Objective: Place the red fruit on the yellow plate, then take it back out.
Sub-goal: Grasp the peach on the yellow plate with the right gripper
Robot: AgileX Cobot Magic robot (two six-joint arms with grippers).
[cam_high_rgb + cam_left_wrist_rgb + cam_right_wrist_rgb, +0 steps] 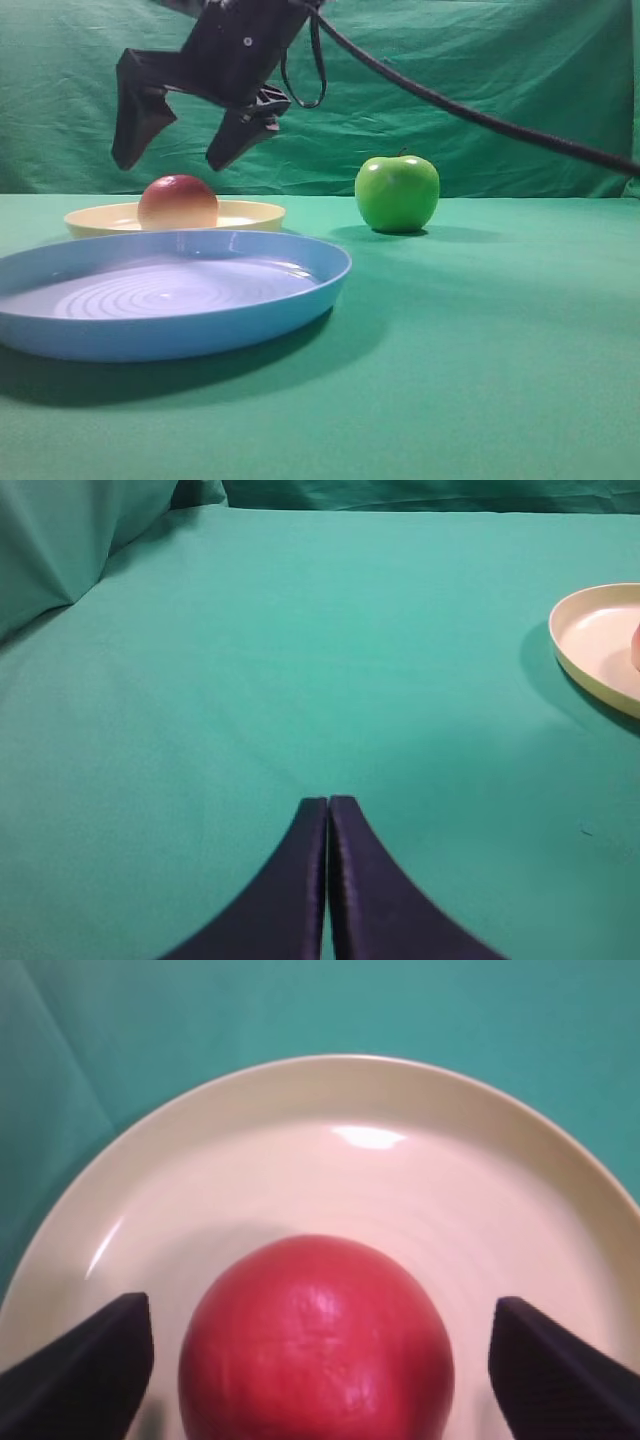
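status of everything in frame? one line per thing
red fruit: resting on the yellow plate, not gripped.
yellow plate: flat on the table, holding the fruit.
blue plate: flat on the table, nothing on it.
green apple: upright on the table, off both plates.
right hand: open, above the fruit, not touching it.
left hand: shut, holding nothing, low over bare cloth.

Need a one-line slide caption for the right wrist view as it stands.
Open right gripper straddles the red fruit resting on the yellow plate, fingers clear of it.
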